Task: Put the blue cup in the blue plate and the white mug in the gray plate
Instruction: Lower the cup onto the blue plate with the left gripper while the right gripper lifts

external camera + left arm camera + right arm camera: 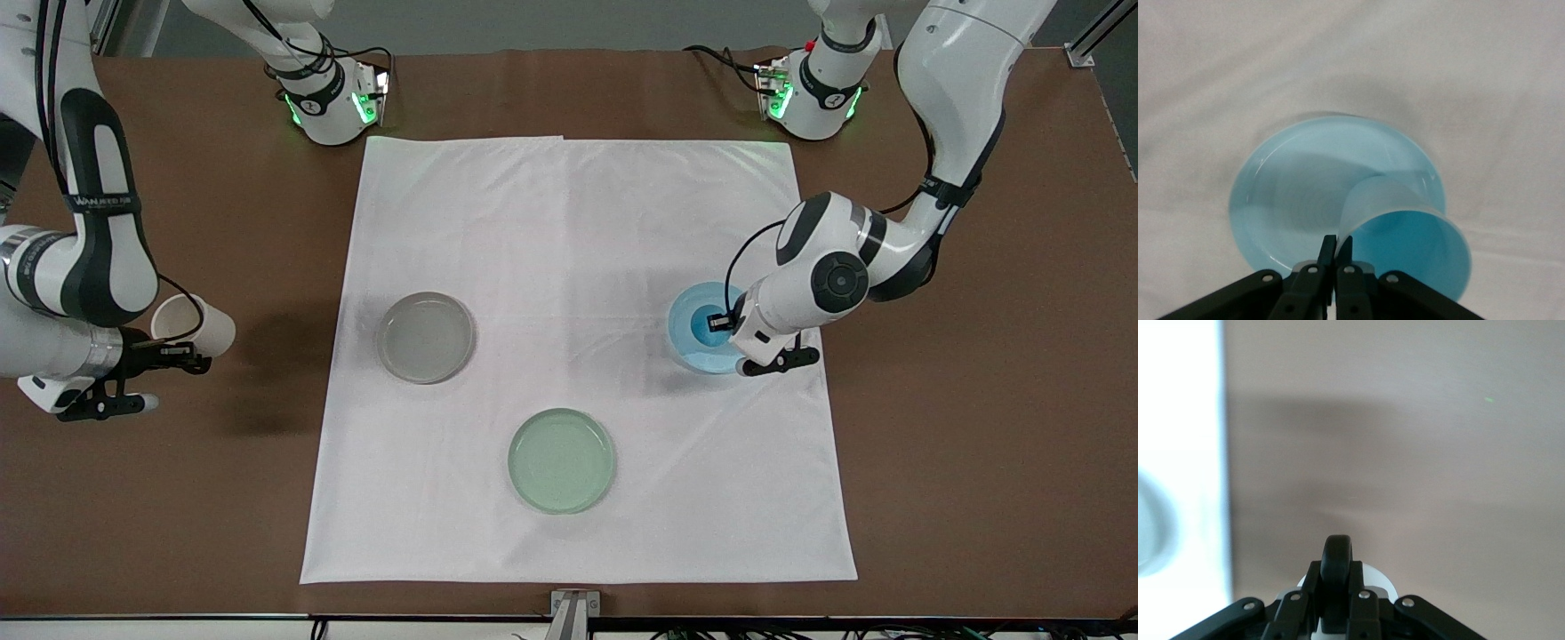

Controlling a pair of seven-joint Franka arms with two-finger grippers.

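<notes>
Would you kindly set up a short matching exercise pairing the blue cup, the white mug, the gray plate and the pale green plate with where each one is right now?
Things:
1. blue cup
2. white mug
3. gray plate
4. pale green plate

Places:
A. lies on the white cloth nearest the front camera, with nothing on it
B. held by the left gripper over the blue plate
C. held by its handle in the right gripper, above bare brown table
D. lies on the cloth toward the right arm's end, with nothing on it

Pairs: 1-B, 2-C, 3-D, 4-A
</notes>
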